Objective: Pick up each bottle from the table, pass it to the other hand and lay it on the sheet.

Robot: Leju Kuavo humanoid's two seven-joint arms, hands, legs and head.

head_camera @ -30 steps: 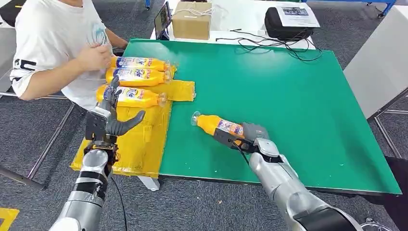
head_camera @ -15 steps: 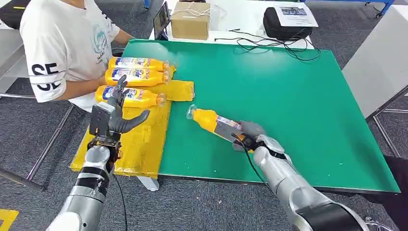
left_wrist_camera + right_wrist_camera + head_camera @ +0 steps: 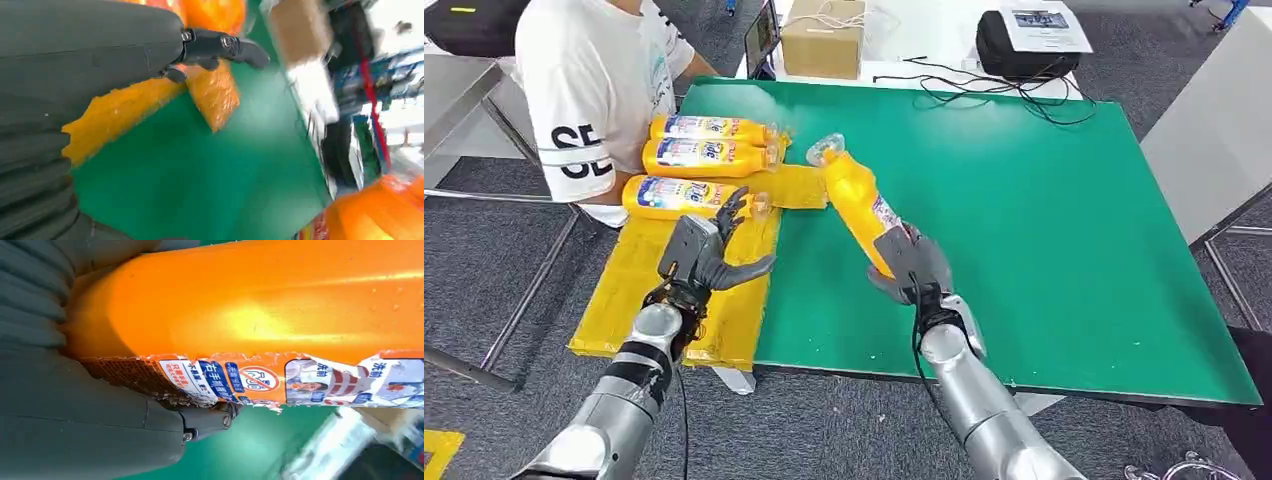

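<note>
My right hand (image 3: 909, 265) grips an orange bottle (image 3: 854, 195) by its base and holds it above the green table (image 3: 1044, 200), tilted, with its clear cap pointing away and to the left. The right wrist view shows the same bottle (image 3: 260, 315) close up, pressed into my right hand (image 3: 75, 390). My left hand (image 3: 704, 255) hovers over the yellow sheet (image 3: 724, 300) with fingers spread and nothing in them; in the left wrist view my left hand (image 3: 100, 55) is seen over the sheet (image 3: 210, 95). Three orange bottles (image 3: 699, 160) lie side by side on the sheet's far end.
A person in a white shirt (image 3: 599, 90) stands at the table's far left corner, close to the lying bottles. A cardboard box (image 3: 822, 38), a black case (image 3: 1024, 45) and cables (image 3: 984, 85) sit beyond the table's far edge.
My right hand has lifted the bottle off the table and swung it left and upward. My left hand has moved right, toward the sheet's inner edge. The person has shifted right.
</note>
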